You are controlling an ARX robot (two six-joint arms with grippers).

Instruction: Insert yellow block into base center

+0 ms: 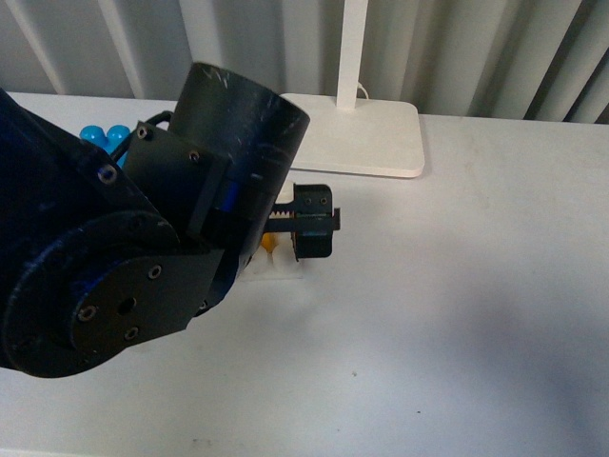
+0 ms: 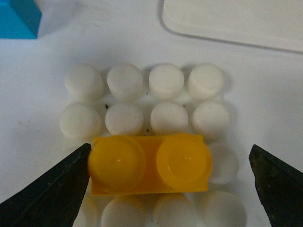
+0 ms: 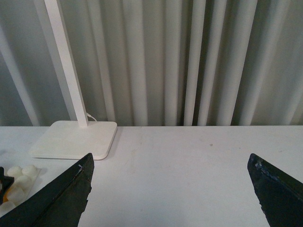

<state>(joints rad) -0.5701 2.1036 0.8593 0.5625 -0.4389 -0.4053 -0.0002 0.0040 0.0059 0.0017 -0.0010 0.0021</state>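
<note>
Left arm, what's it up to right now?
The left gripper hangs open over the base, its fingers on either side of the yellow block. One finger is at or very near the block's end; the other stands clear of it. The block sits on the base's studs, in the third of four rows seen from the left wrist, roughly centred along that row. The right gripper is open and holds nothing, facing the lamp and curtain.

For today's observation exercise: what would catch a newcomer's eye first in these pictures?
The big dark left arm fills the front view's left side, hiding most of the base. In the left wrist view, the yellow block sits on the white base, between the open left gripper fingers. A white lamp foot stands behind.
</note>
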